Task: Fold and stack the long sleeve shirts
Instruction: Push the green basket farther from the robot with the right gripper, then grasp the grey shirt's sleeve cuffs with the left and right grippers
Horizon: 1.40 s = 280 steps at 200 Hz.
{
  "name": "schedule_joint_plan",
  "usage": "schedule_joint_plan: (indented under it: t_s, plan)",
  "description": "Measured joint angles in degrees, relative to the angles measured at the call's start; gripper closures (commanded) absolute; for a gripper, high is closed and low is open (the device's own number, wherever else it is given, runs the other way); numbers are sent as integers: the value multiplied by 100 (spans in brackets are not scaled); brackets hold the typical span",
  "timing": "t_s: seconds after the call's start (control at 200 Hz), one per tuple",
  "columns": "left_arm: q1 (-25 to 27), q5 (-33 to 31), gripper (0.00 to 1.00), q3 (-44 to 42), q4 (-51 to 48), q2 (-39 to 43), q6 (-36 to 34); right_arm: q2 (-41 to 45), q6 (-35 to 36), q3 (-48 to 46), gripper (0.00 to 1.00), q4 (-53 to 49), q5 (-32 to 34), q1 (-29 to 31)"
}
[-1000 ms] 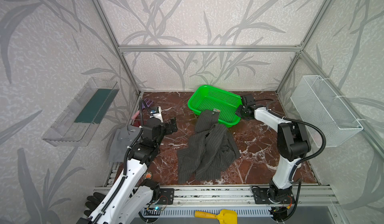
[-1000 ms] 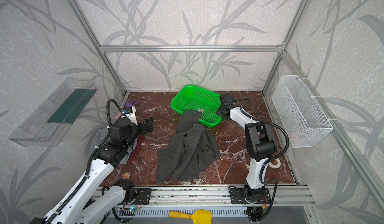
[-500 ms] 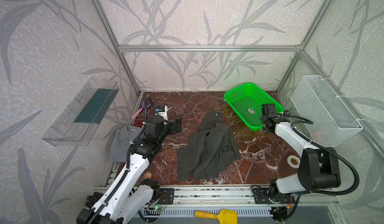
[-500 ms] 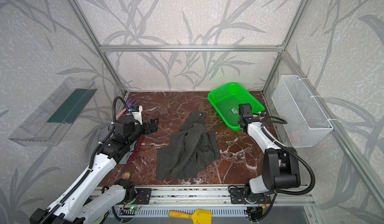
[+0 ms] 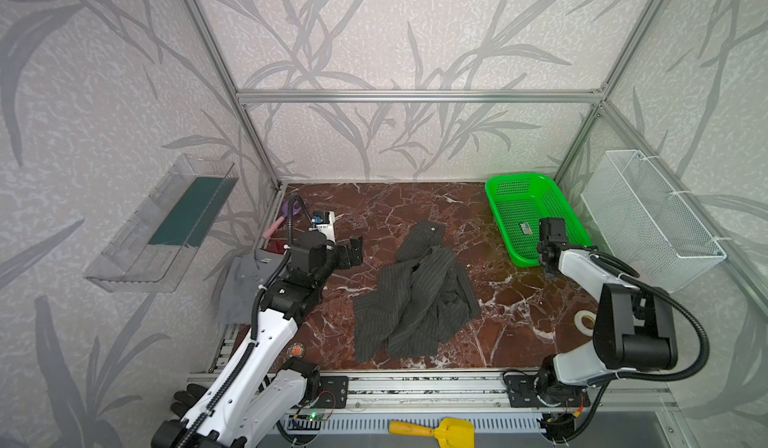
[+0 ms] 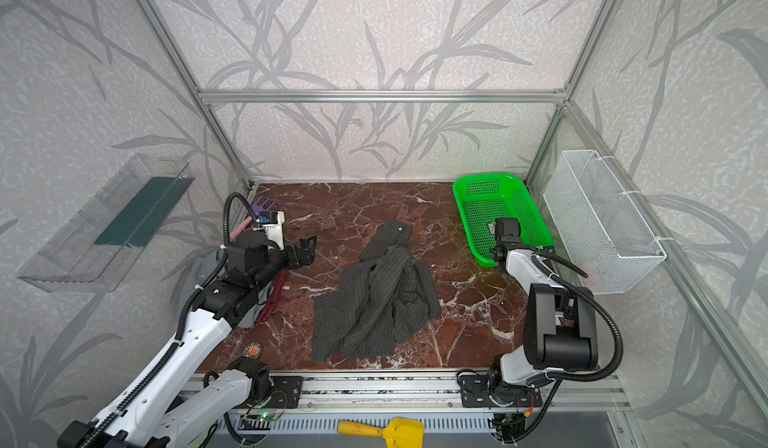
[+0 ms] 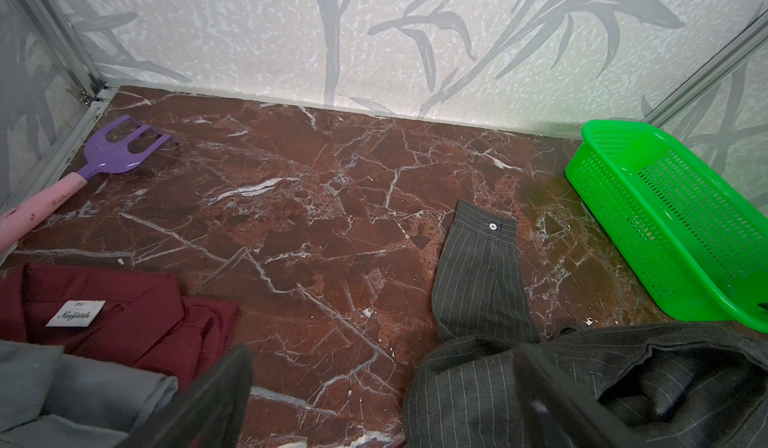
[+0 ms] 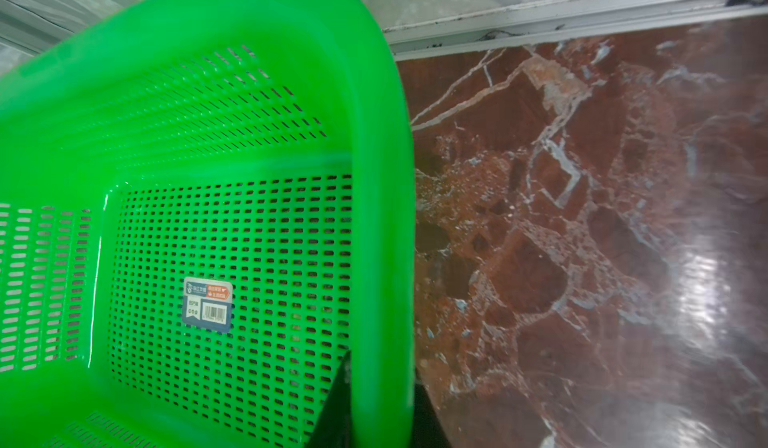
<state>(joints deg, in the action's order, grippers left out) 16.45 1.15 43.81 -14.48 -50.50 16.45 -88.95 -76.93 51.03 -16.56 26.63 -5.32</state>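
The left pincer (image 5: 355, 251) hung wide open near the crumpled striped shirt (image 5: 415, 304) mid-table. The right pincer (image 5: 545, 256) straddled the basket (image 5: 496, 217) rim, its grip unclear. I reckoned it should quit the basket, then spread the shirt flat before folding.

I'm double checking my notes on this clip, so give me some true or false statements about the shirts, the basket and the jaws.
The pinstriped shirt lies crumpled and unfolded. True.
The green basket holds a shirt. False: only a sticker inside.
The left jaws stand open. True.
The dark red shirt is stacked on the pinstriped one. False: it lies apart, by the grey shirt.
The right jaws straddle the basket's rim. True.
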Motion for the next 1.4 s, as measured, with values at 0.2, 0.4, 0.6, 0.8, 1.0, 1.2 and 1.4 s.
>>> schedule_joint_plan:
  t_s: [0.2, 0.4, 0.6, 0.8, 1.0, 1.2, 1.4]
  plan:
    - [0, -15, 2, 0, -33, 0, -17, 199, 179, -293, 26, 393, -391, 15]
    - [0, -295, 2, 107, -234, 0, -17, 1609, 396, -1062, 18, 487, -557, 678]
    - [0, -758, 2, 496, -793, 63, 114, 3169, 1036, -1185, 16, 203, -511, 1274]
    - [0, -1104, 2, 509, -1709, 315, 820, 4118, 1950, -1104, 15, -459, -1008, 2350]
    - [2, -697, 2, -74, -2227, 514, 1784, 4485, 2476, -909, 22, -1067, -1467, 4463]
    - [168, -164, 6, -846, -2428, 538, 2455, 3873, 2763, -573, 24, -1128, -1926, 6170]
    - [824, -2, 9, -1178, -2415, 444, 2955, 2833, 2935, -579, 29, -809, -2354, 6732]
